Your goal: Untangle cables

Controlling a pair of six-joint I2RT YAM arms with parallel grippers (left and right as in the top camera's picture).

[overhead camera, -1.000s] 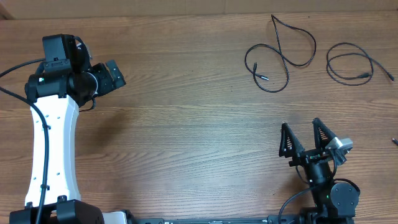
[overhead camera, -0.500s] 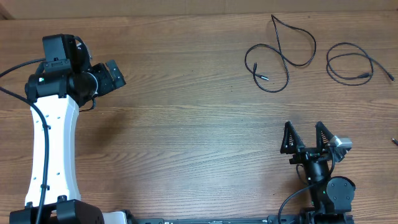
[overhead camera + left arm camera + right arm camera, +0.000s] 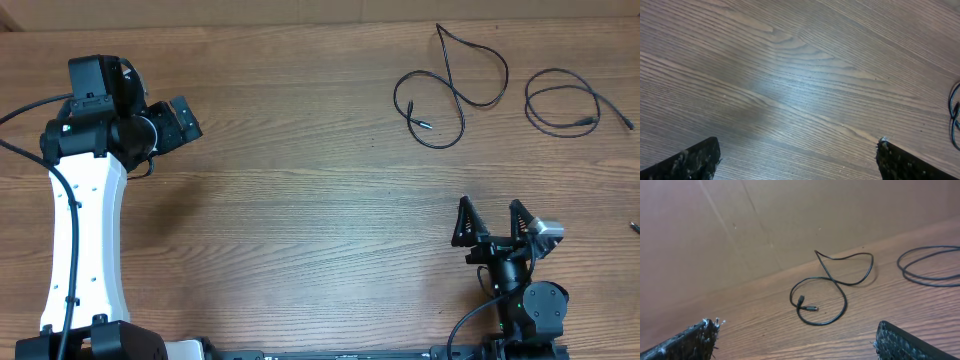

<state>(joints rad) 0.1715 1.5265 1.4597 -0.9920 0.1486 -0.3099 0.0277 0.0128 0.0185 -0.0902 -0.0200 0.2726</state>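
wood-grain table [image 3: 300, 200] against a plain brown wall [image 3: 815, 210]

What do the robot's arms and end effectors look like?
The left arm has a long white section, black joints and black wires alongside. The right arm is black with a small silvery block. The left end effector and right end effector are black, each with two rough-textured fingers.

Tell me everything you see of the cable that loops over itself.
The looped cable is a thin black cord lying flat on the wooden table, far right. It crosses itself into a figure-eight with a sharp kink at the far tip; both plug ends lie by the nearer loop. It is clear of the other cable; only the table touches it.
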